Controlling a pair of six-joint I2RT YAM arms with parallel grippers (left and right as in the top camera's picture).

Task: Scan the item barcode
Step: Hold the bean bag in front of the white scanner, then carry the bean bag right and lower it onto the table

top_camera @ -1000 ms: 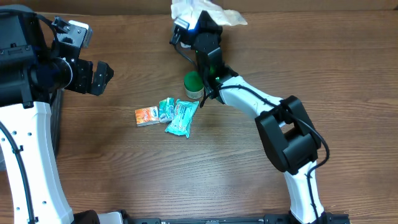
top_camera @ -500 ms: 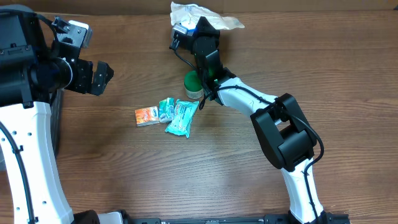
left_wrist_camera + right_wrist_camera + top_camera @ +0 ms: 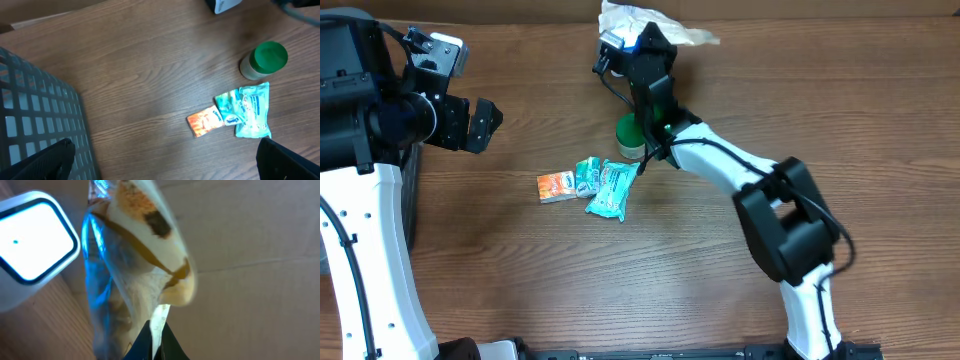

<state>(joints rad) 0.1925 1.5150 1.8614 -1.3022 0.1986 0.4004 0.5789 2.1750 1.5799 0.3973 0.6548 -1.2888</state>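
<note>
At far table (image 3: pixel 880 120) edge, right pincer (image 3: pixel 155 342) gripping bag (image 3: pixel 135 255), scanner (image 3: pixel 35 240) alongside

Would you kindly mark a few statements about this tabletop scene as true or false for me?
1. The right gripper is shut on the crinkly clear plastic bag. True.
2. The left gripper holds the small orange packet. False: it is open and empty, and the packet lies on the wooden table.
3. The green-lidded jar lies on its side. False: it stands upright.
4. The teal packets lie right beside the orange packet. True.
</note>
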